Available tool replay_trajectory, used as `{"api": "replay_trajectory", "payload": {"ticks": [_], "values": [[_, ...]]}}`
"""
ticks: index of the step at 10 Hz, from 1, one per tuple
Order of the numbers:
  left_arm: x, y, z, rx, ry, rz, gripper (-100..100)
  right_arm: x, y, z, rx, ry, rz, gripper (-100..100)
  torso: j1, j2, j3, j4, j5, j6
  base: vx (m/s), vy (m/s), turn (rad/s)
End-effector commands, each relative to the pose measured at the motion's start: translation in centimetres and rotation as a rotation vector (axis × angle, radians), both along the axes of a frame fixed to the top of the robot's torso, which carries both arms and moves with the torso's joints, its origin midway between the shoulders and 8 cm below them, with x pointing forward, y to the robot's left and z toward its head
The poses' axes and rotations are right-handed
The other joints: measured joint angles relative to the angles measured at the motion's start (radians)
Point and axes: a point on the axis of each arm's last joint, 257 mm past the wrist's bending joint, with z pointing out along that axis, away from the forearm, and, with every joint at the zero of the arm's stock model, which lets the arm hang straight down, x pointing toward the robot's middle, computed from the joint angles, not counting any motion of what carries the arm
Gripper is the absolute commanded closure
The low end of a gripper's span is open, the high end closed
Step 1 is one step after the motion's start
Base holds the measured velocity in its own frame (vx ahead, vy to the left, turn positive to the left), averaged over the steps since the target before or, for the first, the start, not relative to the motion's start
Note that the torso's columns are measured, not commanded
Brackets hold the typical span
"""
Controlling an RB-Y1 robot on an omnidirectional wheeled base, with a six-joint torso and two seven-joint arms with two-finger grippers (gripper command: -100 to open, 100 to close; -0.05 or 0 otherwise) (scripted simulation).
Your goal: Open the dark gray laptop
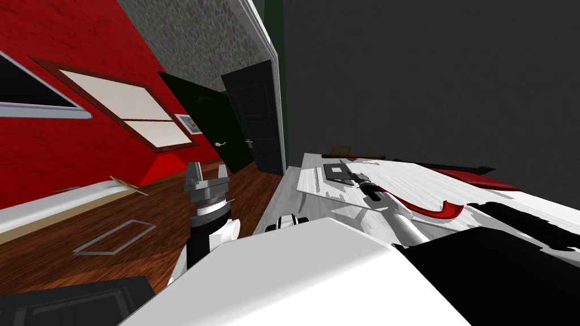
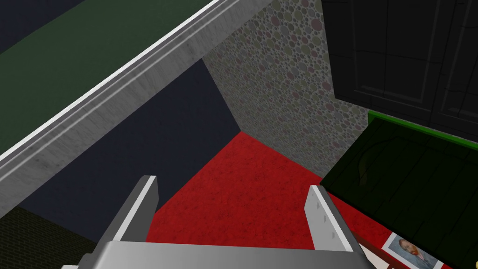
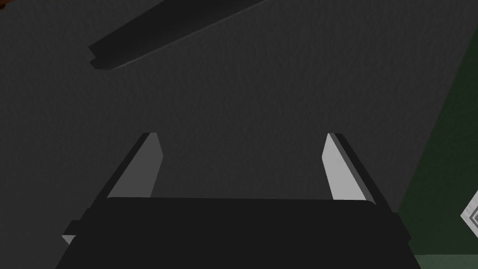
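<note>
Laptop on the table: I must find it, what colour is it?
The laptop is dark grey; the head view shows it best.

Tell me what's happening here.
The robot's right arm reaches across the white table, with the right gripper open beside the dark gray laptop, which lies flat and closed. Whether it touches the laptop is unclear. The left gripper is raised over the floor, open and empty.

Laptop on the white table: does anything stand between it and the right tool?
Nothing visible does. In the head view the open right tool is at the edge of the flat dark gray laptop, no object between them.
</note>
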Motion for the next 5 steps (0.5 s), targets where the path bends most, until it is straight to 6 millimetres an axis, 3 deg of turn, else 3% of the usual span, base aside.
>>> {"api": "replay_trajectory", "payload": {"ticks": [1,3,4,5], "values": [[0.0,0.0,0.0,0.000,0.000,0.000,0,0.2,-1.3,1.6,0.000,0.000,-0.017,-100,0.000,-0.001,0.000,0.000,0.000,0.000,-0.039,0.029,0.045],[0.0,0.0,0.0,0.000,0.000,0.000,0,0.2,-2.2,2.9,-0.002,-0.001,-0.028,-100,0.001,-0.001,-0.001,0.000,0.000,0.000,-0.041,0.028,0.042],[0.0,0.0,0.0,0.000,0.000,0.000,0,0.3,-1.8,2.5,-0.003,0.000,-0.024,-100,0.001,-0.001,-0.001,0.000,0.000,0.000,-0.017,0.011,0.006],[0.0,0.0,0.0,0.000,0.000,0.000,0,0.3,-1.9,2.5,-0.001,-0.001,-0.025,0,0.000,-0.002,-0.001,-0.001,0.000,0.000,0.000,0.000,0.000]]}}
